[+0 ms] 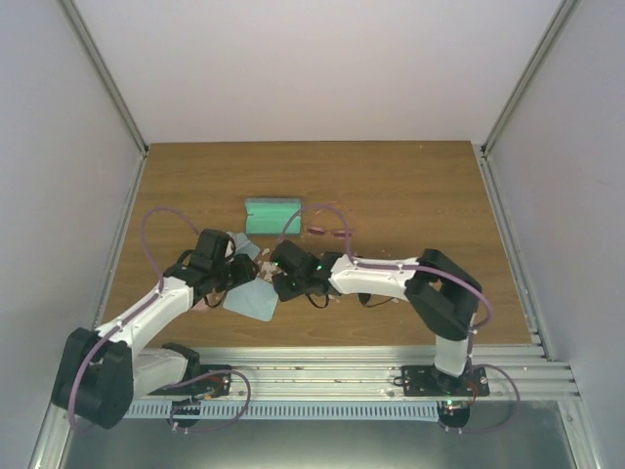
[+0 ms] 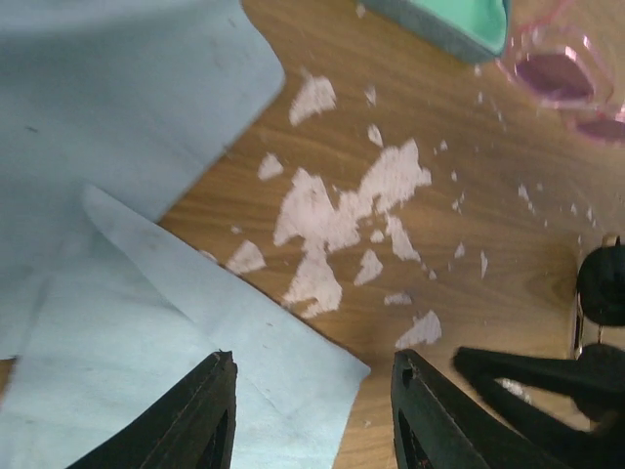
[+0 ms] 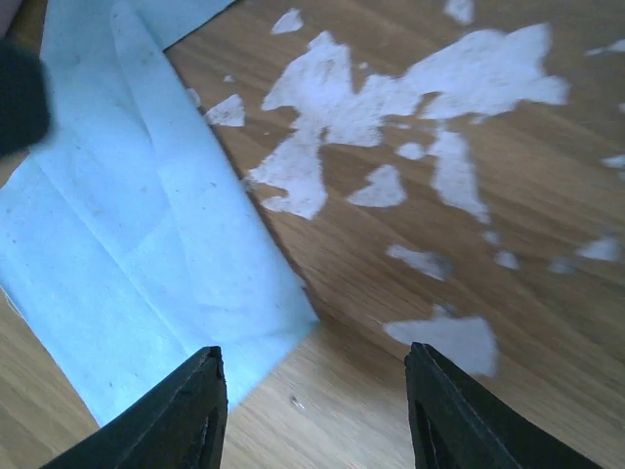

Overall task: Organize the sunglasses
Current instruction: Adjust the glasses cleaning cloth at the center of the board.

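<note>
The pink sunglasses (image 1: 328, 232) lie on the wooden table right of an open blue-grey case (image 1: 271, 215); they also show in the left wrist view (image 2: 560, 76), top right. My left gripper (image 1: 237, 271) is open and empty, its fingers (image 2: 200, 415) low over a corner of a light blue cloth (image 2: 146, 332). My right gripper (image 1: 280, 277) is open and empty, facing the left one across the same cloth corner (image 3: 146, 244). The dark pair is not clearly seen; a dark round shape (image 2: 601, 285) at the frame edge may be it.
A second light blue cloth (image 2: 117, 98) lies behind the first. The case with its teal lining (image 2: 454, 24) stands at the far side. The right gripper's fingers (image 2: 532, 376) reach in close to my left gripper. Worn white patches (image 3: 430, 88) mark the wood.
</note>
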{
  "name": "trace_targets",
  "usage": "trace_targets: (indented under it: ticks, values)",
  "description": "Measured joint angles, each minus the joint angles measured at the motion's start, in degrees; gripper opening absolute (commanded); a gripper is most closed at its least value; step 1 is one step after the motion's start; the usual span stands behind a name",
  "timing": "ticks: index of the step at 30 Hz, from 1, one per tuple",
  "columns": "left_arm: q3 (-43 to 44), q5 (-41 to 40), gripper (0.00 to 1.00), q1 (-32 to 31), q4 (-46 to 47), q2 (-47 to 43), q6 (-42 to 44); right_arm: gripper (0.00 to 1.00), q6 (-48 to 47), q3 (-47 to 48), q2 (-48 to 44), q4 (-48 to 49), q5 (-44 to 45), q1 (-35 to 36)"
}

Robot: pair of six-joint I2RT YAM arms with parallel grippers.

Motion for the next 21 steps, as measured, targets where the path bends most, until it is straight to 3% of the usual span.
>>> trace_targets:
  ticks: [9, 13, 19, 21]
  values:
    - [-1.44, -1.84, 0.46, 3.58, -1.49, -4.46, -1.2, 0.38, -1.33, 4.22, 7.21, 2.89, -4.26, 0.09]
    - [-1.49, -1.79, 0.46, 3.76, -1.62, -4.46, -1.18, 0.29, -1.97, 5.25, 9.44, 3.43, -5.6, 0.09]
    - [-1.7, -1.62, 0.46, 3.98, -1.66, -4.46, -1.16, 0.01, -2.12, 5.88, 10.29, 3.89, -5.92, 0.09]
    - [-1.73, -1.38, 0.46, 4.02, -1.66, -4.46, -1.11, 0.0, -1.81, 5.9, 10.51, 3.72, -5.53, 0.09]
